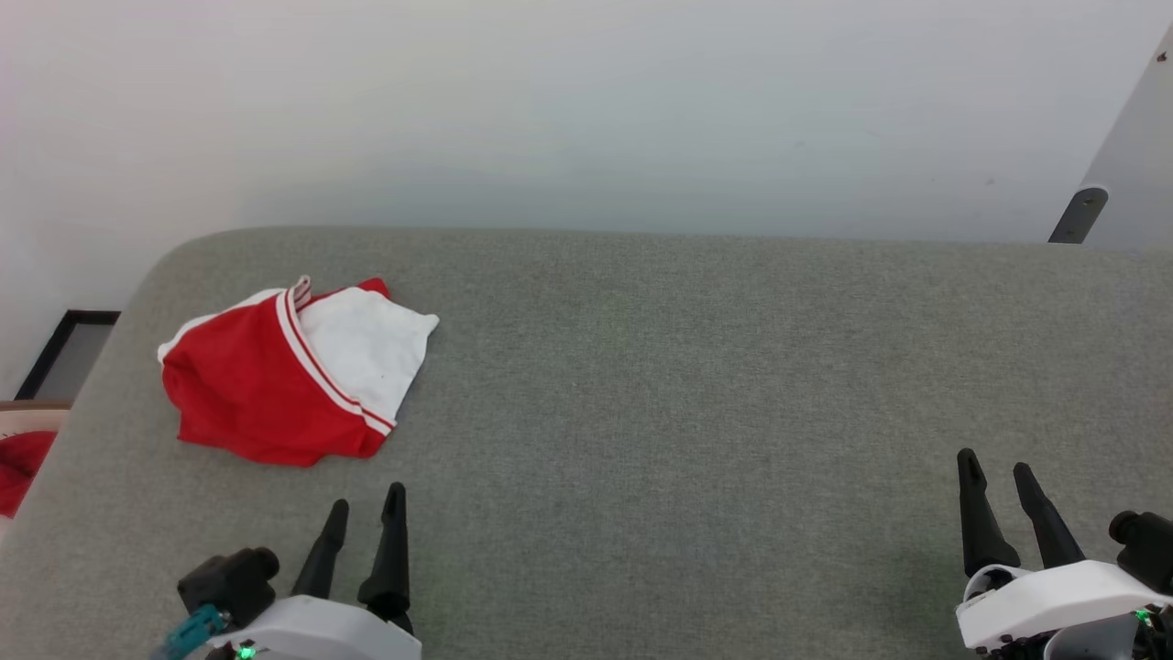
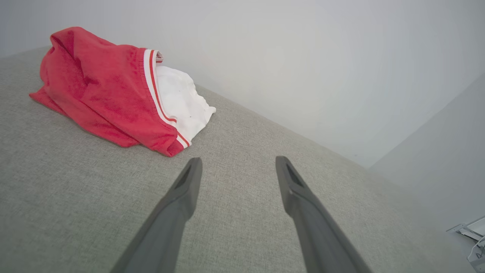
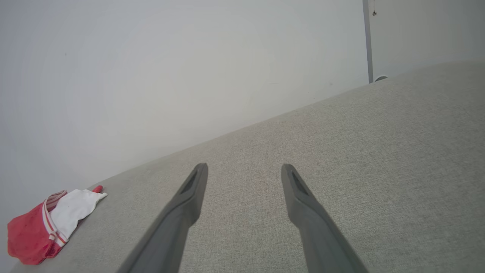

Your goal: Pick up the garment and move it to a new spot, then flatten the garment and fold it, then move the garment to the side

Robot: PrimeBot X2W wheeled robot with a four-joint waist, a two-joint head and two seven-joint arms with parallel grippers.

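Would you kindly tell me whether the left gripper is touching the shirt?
Apart. In the head view, bare grey surface shows between the shirt and the left gripper, whose open fingers point toward its near red edge.

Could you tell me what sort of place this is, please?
Probably a plain indoor test room for cloth folding: a wide grey fabric-covered table against a bare white wall, with a crumpled red-and-white garment lying on it.

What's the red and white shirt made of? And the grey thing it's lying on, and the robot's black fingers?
The garment looks like soft knit cloth, matte: it slumps in folds. The grey surface looks like woven fabric, with a fine speckled weave. The left hand has fingers that look like hard matte plastic or rubber; I cannot tell which.
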